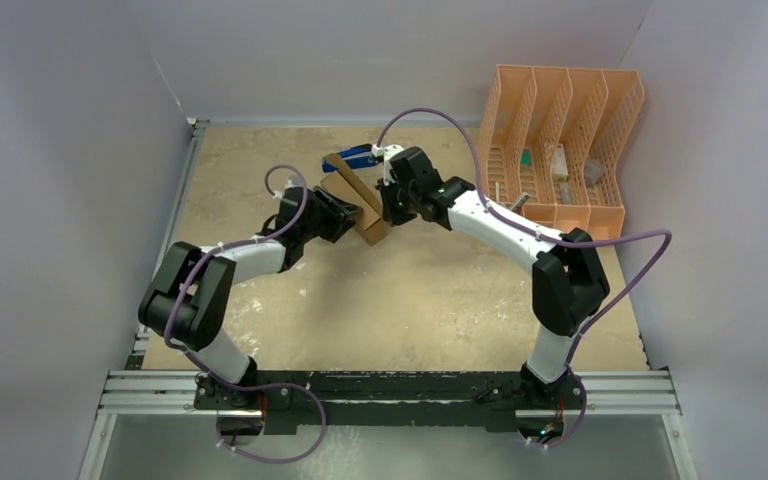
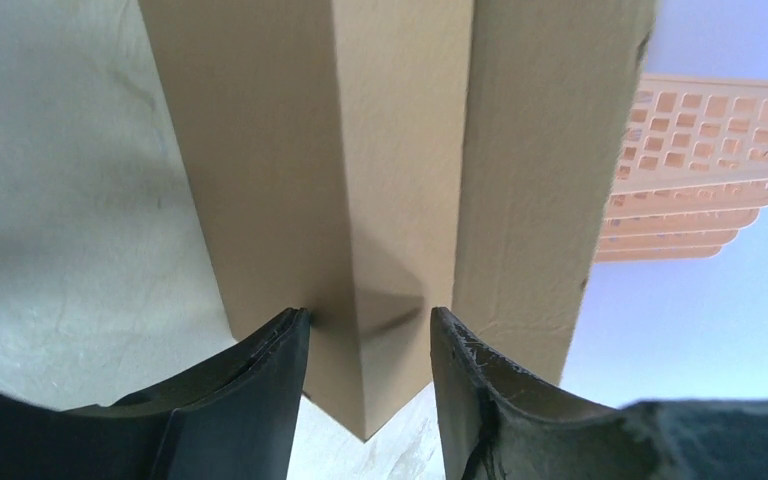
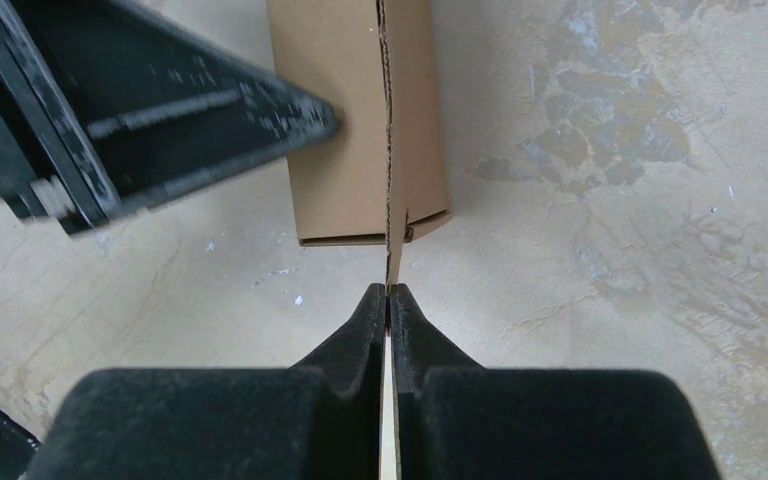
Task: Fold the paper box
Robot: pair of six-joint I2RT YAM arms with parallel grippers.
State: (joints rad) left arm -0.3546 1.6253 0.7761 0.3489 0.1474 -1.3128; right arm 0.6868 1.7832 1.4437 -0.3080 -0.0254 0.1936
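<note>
Seen from above, the left arm reaches in from the near left, and the left tool (image 1: 355, 222) meets the paper box (image 1: 358, 195) at its near end. The box is plain brown cardboard, folded into a long narrow shape. It sits tilted over the middle of the far half of the mottled beige tabletop (image 1: 410, 300). The left wrist view shows the black fingers (image 2: 260, 380) set part-way apart with a folded corner of the box between them. Both tips are still closing in on the cardboard, so this tool does not hold the box yet. Just behind the box's far end lies a small blue object (image 1: 358, 158) that I cannot identify. To the right of the box, the right tool (image 1: 388, 212) comes in from the other side. In the right wrist view its padded fingers (image 3: 360, 340) are pinched almost together on the thin edge of a flap that sticks out along the box's seam. The tip of the left tool rests against the box's left face in that same view. Far right, against the back wall and well apart from the box, stands a peach-orange mesh file organizer (image 1: 560, 140). Its compartments hold a few items too small to tell.
</note>
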